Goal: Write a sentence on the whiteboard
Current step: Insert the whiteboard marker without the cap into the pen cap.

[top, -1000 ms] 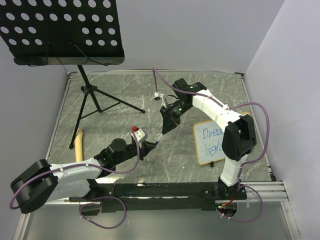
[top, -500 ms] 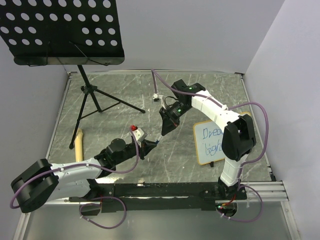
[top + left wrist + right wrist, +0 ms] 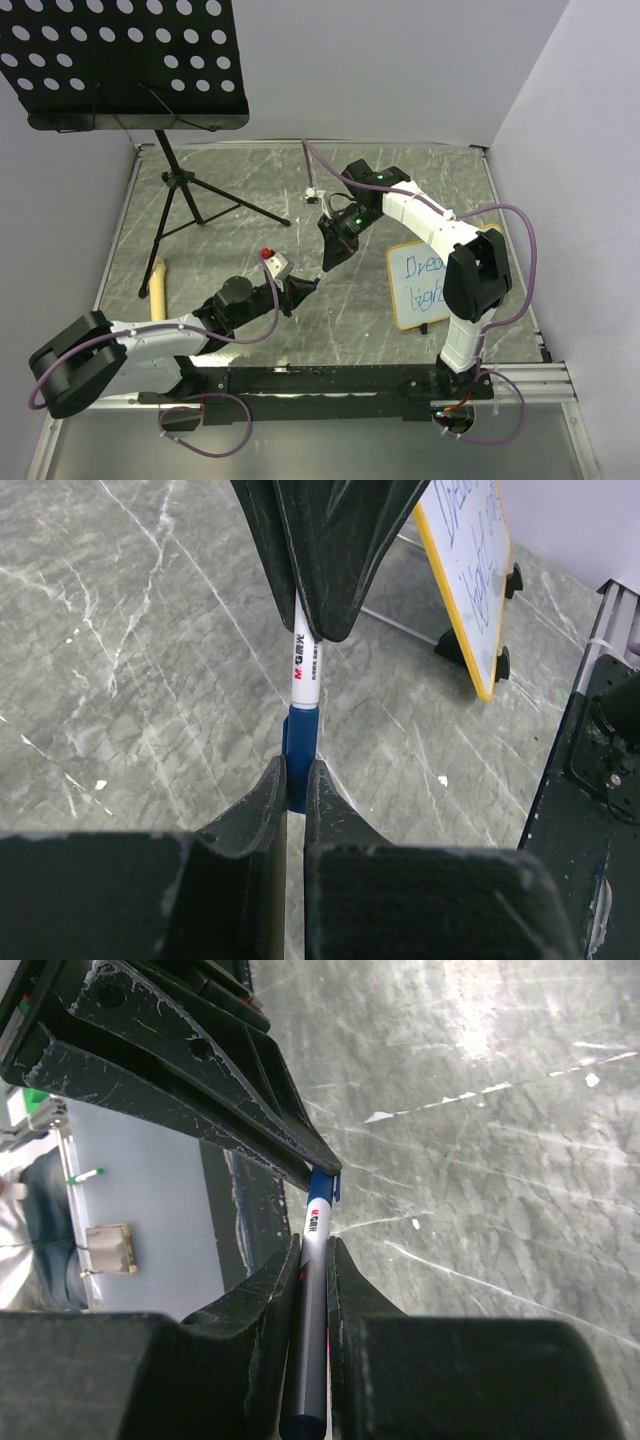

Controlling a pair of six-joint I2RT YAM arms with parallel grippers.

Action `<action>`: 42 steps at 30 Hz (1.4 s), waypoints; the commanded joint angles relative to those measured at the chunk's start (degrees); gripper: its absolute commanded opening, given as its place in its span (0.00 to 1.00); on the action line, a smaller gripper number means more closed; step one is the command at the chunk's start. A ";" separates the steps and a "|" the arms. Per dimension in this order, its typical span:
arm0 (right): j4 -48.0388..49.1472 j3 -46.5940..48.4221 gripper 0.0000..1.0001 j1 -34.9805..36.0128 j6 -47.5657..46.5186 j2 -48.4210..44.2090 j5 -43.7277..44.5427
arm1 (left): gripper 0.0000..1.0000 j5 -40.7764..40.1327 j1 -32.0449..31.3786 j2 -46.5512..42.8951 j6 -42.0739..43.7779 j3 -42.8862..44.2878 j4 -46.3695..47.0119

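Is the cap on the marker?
On: in the left wrist view the blue cap hides the tip of the marker; no nib shows. Fully seated: cannot tell.

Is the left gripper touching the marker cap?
Touching. In the left wrist view the left gripper is shut on the blue cap, with both fingers pressed against its sides.

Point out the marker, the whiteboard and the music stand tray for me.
marker (image 3: pixel 307 665), left wrist view, on its white barrel.
whiteboard (image 3: pixel 415 285), top external view, on its white writing face.
music stand tray (image 3: pixel 120 48), top external view, on the black perforated plate.
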 commanded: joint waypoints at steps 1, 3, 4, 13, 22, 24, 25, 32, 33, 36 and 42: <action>-0.42 -0.87 0.00 1.80 -0.44 0.24 -2.57 | 0.01 -1.48 0.13 2.90 -0.82 4.24 9.28; 0.20 -1.65 0.00 1.98 -0.08 -0.12 -1.95 | 0.01 -2.18 0.13 3.78 -0.55 5.29 9.89; 0.55 -2.09 0.00 1.89 0.01 -0.29 -1.77 | 0.01 -2.53 0.31 3.96 -0.47 5.56 10.16; 1.87 -3.07 0.00 2.77 0.97 0.58 -1.42 | 0.01 -2.72 4.87 1.32 -2.31 7.84 12.80; 2.39 -3.06 0.00 3.21 1.50 1.99 -3.09 | 0.01 3.00 6.29 4.84 -4.33 11.71 15.60; 2.48 -3.07 0.00 3.21 1.59 1.99 -3.18 | 0.01 2.83 6.20 5.19 -4.25 11.97 15.87; 2.48 -2.98 0.00 3.30 1.59 2.08 -3.09 | 0.01 2.83 6.29 5.19 -4.16 12.32 15.87; 2.31 -1.92 0.00 3.12 1.50 2.26 -1.16 | 0.01 2.21 7.08 1.51 -2.66 11.01 10.97; 2.31 -1.66 0.00 3.03 1.41 2.26 -0.98 | 0.03 2.04 7.08 0.63 -2.32 10.57 9.82; 2.13 -1.13 0.00 2.42 1.24 2.08 -1.24 | 0.24 0.98 7.34 -3.85 -2.22 7.94 3.78; 1.25 -0.16 0.00 1.45 0.54 1.38 -0.98 | 0.67 -1.30 7.87 -15.44 -3.63 3.55 -13.97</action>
